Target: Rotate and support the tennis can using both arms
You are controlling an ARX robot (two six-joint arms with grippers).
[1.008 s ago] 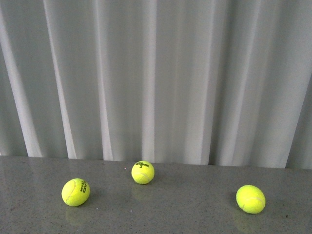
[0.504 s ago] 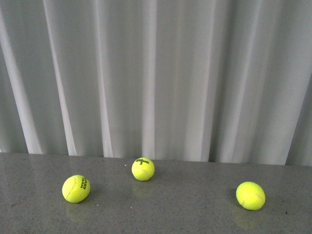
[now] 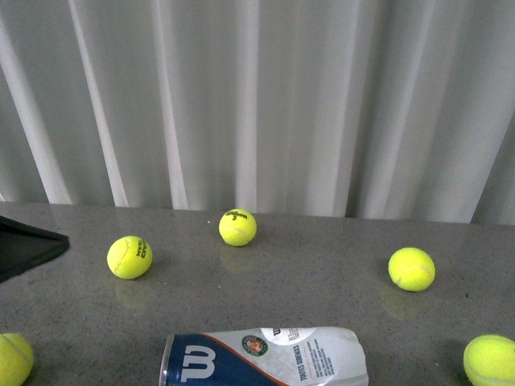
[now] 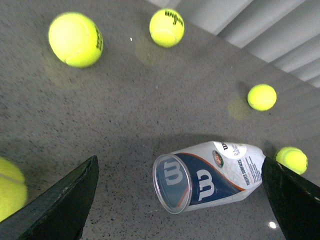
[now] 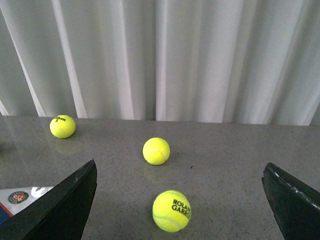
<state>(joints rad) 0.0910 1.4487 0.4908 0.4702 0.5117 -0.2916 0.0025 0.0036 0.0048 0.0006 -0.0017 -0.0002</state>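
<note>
**Tennis can.** The tennis can (image 3: pixel 265 358) lies on its side on the grey table (image 3: pixel 322 297), at the near edge of the front view. Its long axis runs left to right. The navy, W-marked end points left. The white end points right and looks dented.

**Can relative to left gripper.** In the left wrist view the tennis can (image 4: pixel 215 172) rests on the table beyond the left gripper (image 4: pixel 178 160), within the span of its two fingers. The can's transparent end is turned toward the camera. One finger (image 4: pixel 60 205) is well apart from the can. The dented end lies just beside the other finger (image 4: pixel 292 197); contact there cannot be determined.

**Left gripper.** Spread wide, grasping nothing.

**Right gripper.** The right gripper (image 5: pixel 178 164) is spread wide, grasping nothing. Only a corner of the tennis can (image 5: pixel 22 196) shows, beside one finger. A plain ball (image 5: pixel 156 151) and a ball printed ROLAND GARROS (image 5: pixel 171 211) lie on the table within the finger span, touching neither finger.

**Surroundings, front view.**
- The rear ball (image 3: pixel 238 227), left ball (image 3: pixel 129 257) and right ball (image 3: pixel 412 268) lie beyond the can, well apart from it.
- A near-left ball (image 3: pixel 12 360) and a near-right ball (image 3: pixel 489 360) flank the can at the picture's edges.
- A black wedge-shaped part (image 3: pixel 24 245) enters from the left edge; which part it is cannot be told.
- A white pleated curtain (image 3: pixel 322 104) hangs behind the table.
</note>
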